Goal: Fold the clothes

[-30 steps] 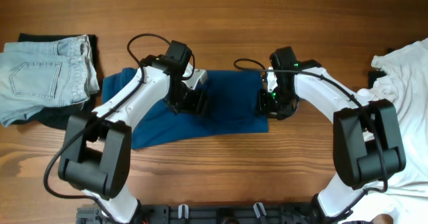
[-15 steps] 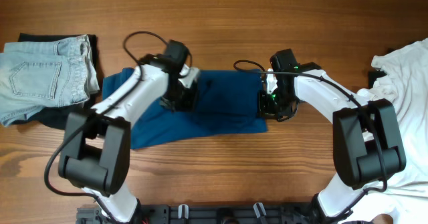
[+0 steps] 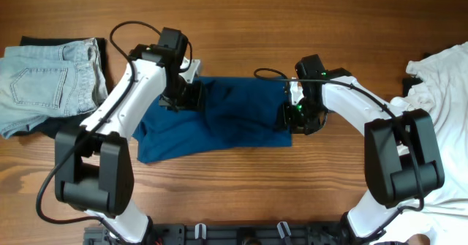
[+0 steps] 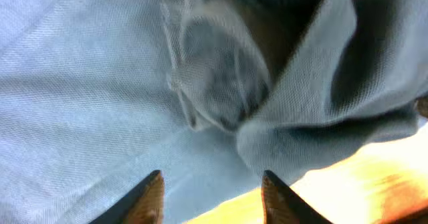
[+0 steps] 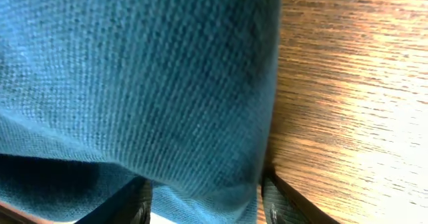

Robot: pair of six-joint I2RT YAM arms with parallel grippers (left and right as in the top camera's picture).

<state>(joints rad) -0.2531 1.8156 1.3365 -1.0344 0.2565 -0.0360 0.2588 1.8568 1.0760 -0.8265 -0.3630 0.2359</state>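
The deep-blue polo shirt lies partly folded in the middle of the wooden table. My left gripper is low over its upper left part, near rumpled folds. In the left wrist view the jaws stand apart over the blue cloth, with the cloth's edge and bare wood between the tips. My right gripper is at the shirt's right edge. In the right wrist view the jaws stand apart, with the shirt's edge bulging between them.
Folded light-blue denim lies on a black piece at the far left. White garments are piled at the right edge. Bare wooden table shows behind and in front of the shirt.
My left gripper has moved left and slightly back across the shirt, and the cloth under it has rumpled. The right gripper has barely moved at the shirt's right edge.
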